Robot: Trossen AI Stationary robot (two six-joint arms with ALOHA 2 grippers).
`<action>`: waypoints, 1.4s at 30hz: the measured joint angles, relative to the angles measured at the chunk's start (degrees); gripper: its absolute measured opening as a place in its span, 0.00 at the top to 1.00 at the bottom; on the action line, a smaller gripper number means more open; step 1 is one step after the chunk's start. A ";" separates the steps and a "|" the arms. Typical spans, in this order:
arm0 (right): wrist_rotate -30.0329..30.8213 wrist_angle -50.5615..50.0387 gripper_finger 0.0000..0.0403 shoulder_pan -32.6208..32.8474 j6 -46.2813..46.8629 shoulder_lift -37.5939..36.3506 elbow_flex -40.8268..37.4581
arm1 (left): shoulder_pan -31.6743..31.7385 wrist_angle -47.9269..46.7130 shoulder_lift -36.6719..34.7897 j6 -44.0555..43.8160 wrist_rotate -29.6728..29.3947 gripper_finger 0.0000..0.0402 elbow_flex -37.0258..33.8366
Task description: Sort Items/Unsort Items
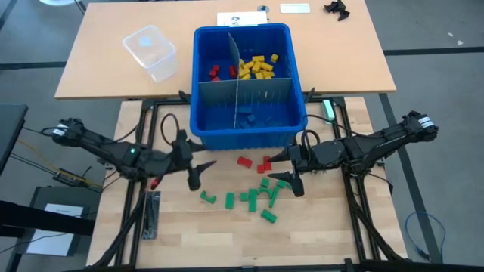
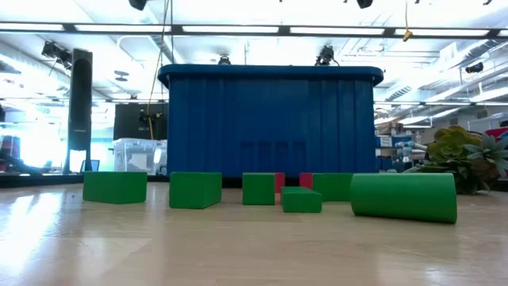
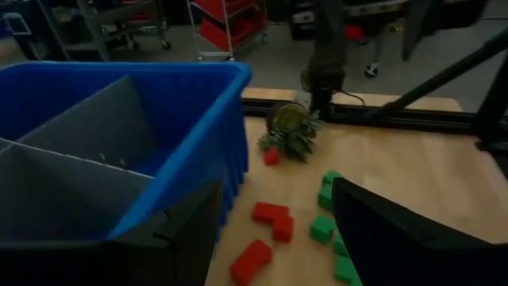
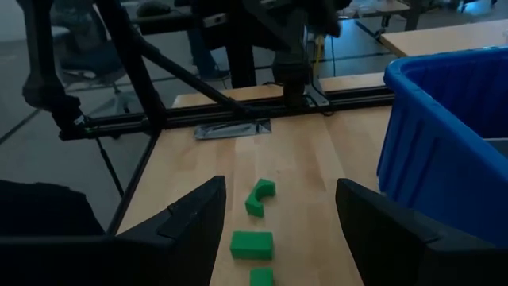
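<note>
Currently, green blocks (image 1: 259,198) and a few red blocks (image 1: 254,162) are scattered on the wooden table (image 1: 325,227) just in front of the blue bin (image 1: 246,125). Yellow blocks (image 1: 257,66) and more red ones are seen in the bin's far compartments, split by grey dividers (image 1: 236,83). The left gripper (image 1: 198,171) is held open, empty, left of the loose blocks. The right gripper (image 1: 286,168) is held open, empty, at their right edge. A clear container (image 1: 151,51) is parked on the far table.
</note>
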 joint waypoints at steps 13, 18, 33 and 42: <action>0.07 -4.28 0.40 2.66 5.73 0.02 -0.29 | -4.74 1.85 9.06 -5.69 -0.55 0.38 -0.02; 1.58 -3.93 0.40 3.58 8.00 0.02 -2.92 | -4.76 3.45 10.62 -6.03 -0.55 0.38 -0.02; 2.93 7.58 0.40 4.31 15.95 0.04 -14.06 | -4.60 13.74 9.58 -12.61 -0.66 0.38 -11.24; 4.17 16.34 0.40 4.96 15.86 3.73 -14.74 | -4.48 13.37 9.66 -12.29 -0.76 0.38 -11.32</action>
